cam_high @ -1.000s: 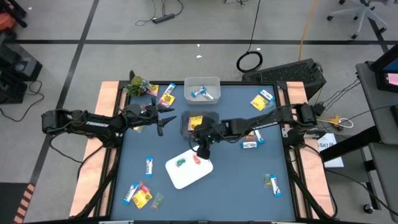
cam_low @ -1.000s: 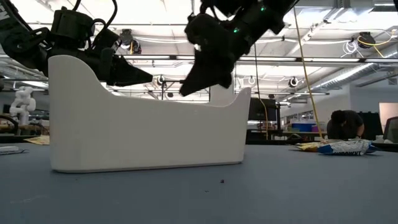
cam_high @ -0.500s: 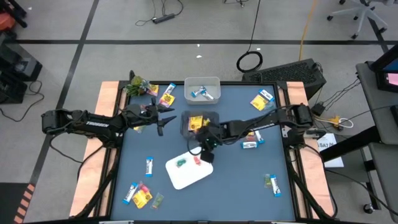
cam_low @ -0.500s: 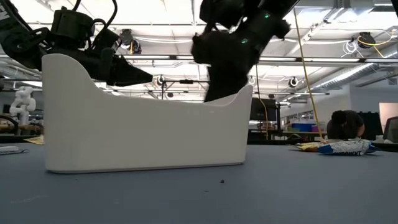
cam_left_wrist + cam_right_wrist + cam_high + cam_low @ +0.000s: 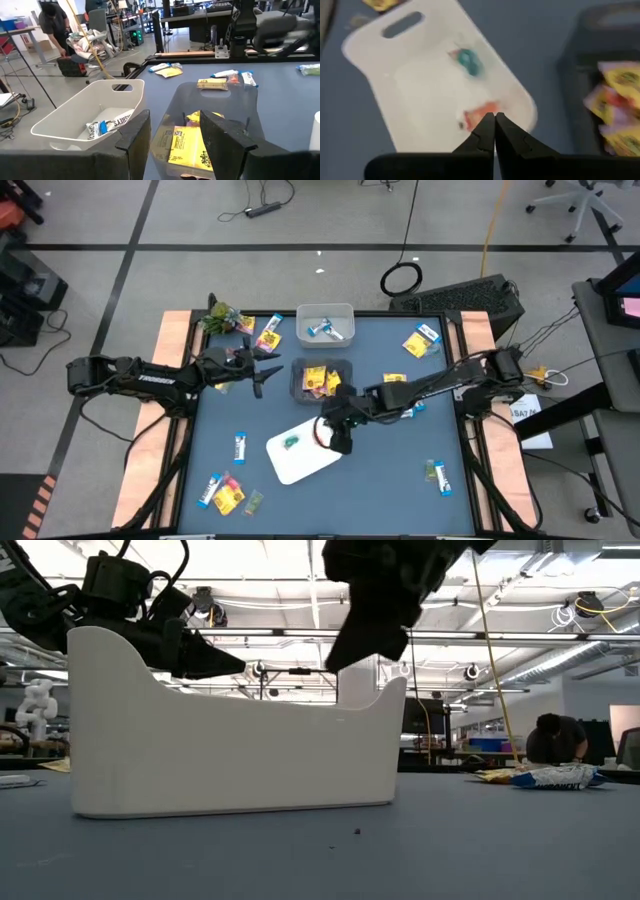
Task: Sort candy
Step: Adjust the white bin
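Candy lies scattered on the blue table: yellow packets (image 5: 420, 343), blue-and-white bars (image 5: 240, 446), and a small cluster (image 5: 226, 494) at the near left. The white tray (image 5: 290, 463) holds a green piece (image 5: 469, 61) and a red piece (image 5: 481, 115). A clear bin (image 5: 298, 370) holds yellow packets (image 5: 189, 150). A white bin (image 5: 325, 312) at the far edge holds two blue-and-white bars (image 5: 107, 125). My right gripper (image 5: 340, 443) (image 5: 495, 122) is shut, hanging empty above the tray's right end, above its rim in the low view (image 5: 345, 650). My left gripper (image 5: 262, 375) (image 5: 174, 114) waits open, level, left of the clear bin.
A green leafy object (image 5: 222, 318) lies at the far left corner. More candy lies at the near right (image 5: 437, 475) and by my right arm (image 5: 402, 412). Wooden strips (image 5: 165, 370) border the table's left and right sides. A person (image 5: 552, 738) bends over in the room beyond.
My right gripper has moved from the tray's far end toward the table's near and right edges. It dipped behind the tray's wall, then rose above the rim. The white tray has shifted slightly in the low view.
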Motion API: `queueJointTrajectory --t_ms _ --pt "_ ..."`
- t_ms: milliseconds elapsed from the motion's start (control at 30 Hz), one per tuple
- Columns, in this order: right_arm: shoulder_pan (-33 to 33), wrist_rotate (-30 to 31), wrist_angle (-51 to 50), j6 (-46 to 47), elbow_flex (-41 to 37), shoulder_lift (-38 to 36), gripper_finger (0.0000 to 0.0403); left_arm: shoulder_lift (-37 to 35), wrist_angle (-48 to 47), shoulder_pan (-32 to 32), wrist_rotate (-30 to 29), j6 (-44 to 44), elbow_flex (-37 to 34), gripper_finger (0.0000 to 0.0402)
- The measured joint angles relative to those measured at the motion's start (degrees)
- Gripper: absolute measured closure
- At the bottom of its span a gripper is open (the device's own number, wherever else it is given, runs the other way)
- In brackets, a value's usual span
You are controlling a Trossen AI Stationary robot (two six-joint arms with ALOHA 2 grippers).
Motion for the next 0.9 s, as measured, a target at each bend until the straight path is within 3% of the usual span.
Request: queueJointTrajectory --t_ms 433,900 --pt "-3.29 -0.65 -3.93 0.16 0.02 2.5 0.0402 0.0 0.04 0.0 -0.25 0.08 0.0 0.0224" --pt "1.42 -0.69 -13.9 9.91 0.04 0.93 0.0402 0.02 -0.4 0.04 -0.49 0.08 0.0 0.0224"
